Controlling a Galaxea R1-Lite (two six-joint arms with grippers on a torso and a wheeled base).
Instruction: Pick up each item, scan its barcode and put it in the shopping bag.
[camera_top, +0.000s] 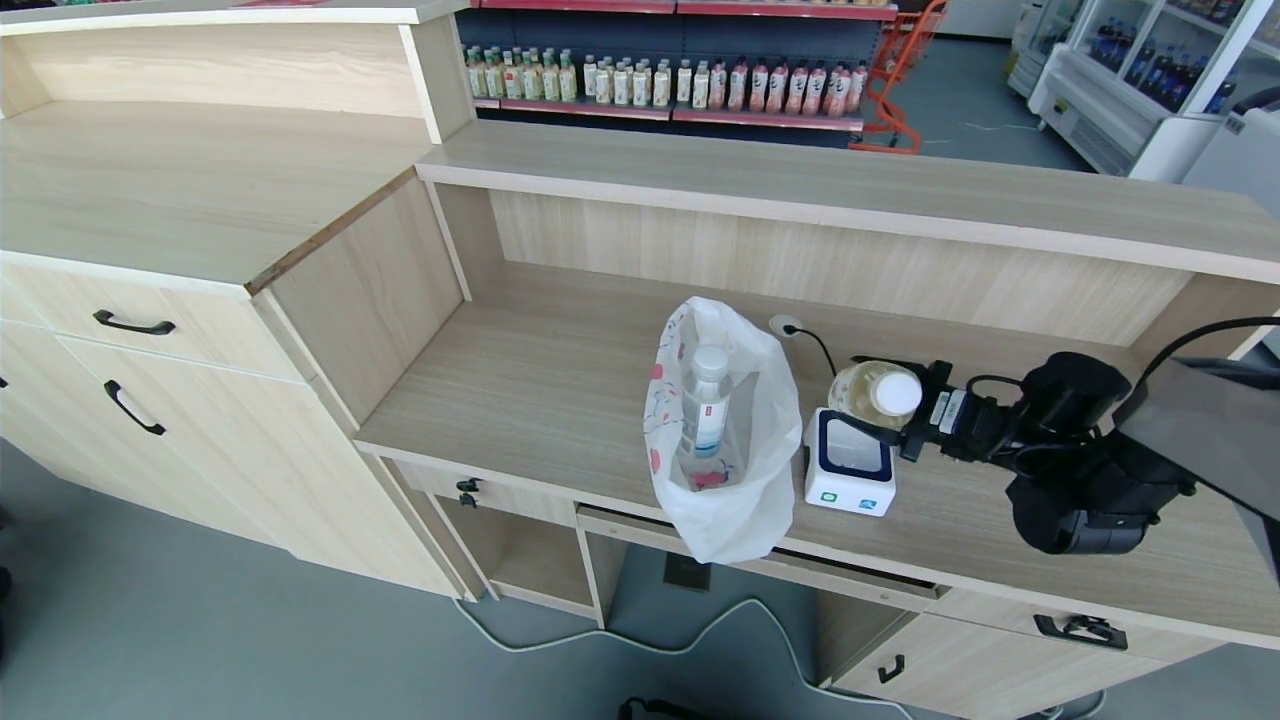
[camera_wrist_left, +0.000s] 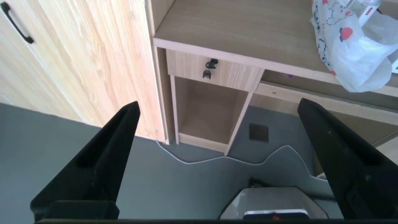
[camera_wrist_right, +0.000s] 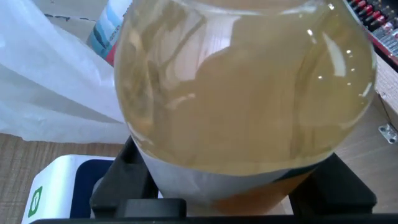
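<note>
Bottle (camera_top: 858, 388), liquid-filled and rigid, likely handles heavy and slick; right gripper (camera_top: 868, 398) clamps its body over scanner (camera_top: 850, 470); left gripper (camera_wrist_left: 217, 107) spread wide.

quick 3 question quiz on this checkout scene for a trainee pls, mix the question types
1. True or false: the right gripper has its jaws shut on a bottle of yellow drink, held over the scanner.
2. What already stands in the shopping bag? A) a clear bottle with a white cap B) a can C) a carton
3. Fill in: the left gripper has its jaws ___.
Key: 1 true; 2 A; 3 open.
</note>
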